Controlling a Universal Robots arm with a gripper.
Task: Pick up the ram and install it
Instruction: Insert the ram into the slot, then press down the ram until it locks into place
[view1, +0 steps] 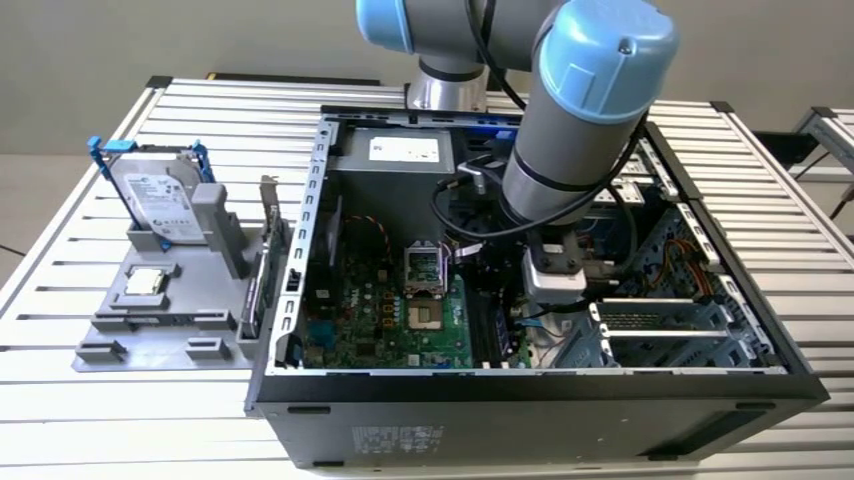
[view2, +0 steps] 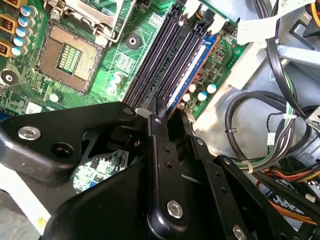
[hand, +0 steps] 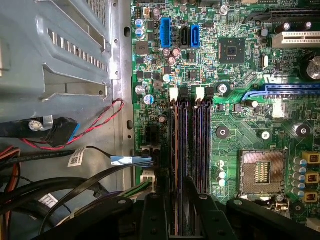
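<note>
Fingers (view2: 159, 116) open, over black memory slots (hand: 191, 145), cable bundle (view2: 270, 145) beside, empty processor socket (hand: 261, 171) near

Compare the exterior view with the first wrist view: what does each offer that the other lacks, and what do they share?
Exterior view's extras: the hard drive on a grey stand, the slatted table, the arm's blue joints. First wrist view's extras: blue connectors. Shared: the green motherboard and its processor socket.
</note>
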